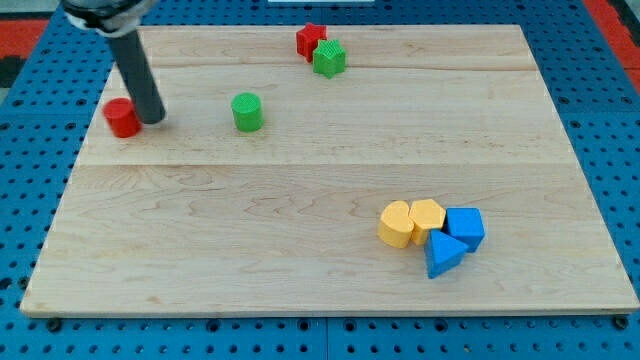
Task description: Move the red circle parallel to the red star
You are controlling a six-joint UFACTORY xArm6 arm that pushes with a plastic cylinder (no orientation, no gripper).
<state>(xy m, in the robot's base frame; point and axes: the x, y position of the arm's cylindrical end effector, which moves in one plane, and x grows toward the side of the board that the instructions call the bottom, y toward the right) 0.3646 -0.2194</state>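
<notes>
The red circle (122, 118) lies near the board's left edge, in the view's upper left. My tip (153, 120) rests on the board just right of it, touching or almost touching its right side. The red star (310, 40) lies near the board's top edge at the middle, with a green star (329, 58) pressed against its lower right. The dark rod rises from the tip toward the view's top left.
A green circle (247, 111) lies right of my tip. At the lower right, two yellow blocks (396, 223) (427, 215), a blue block (465, 228) and a blue triangle (443, 254) sit clustered together. The wooden board (320, 290) lies on a blue perforated table.
</notes>
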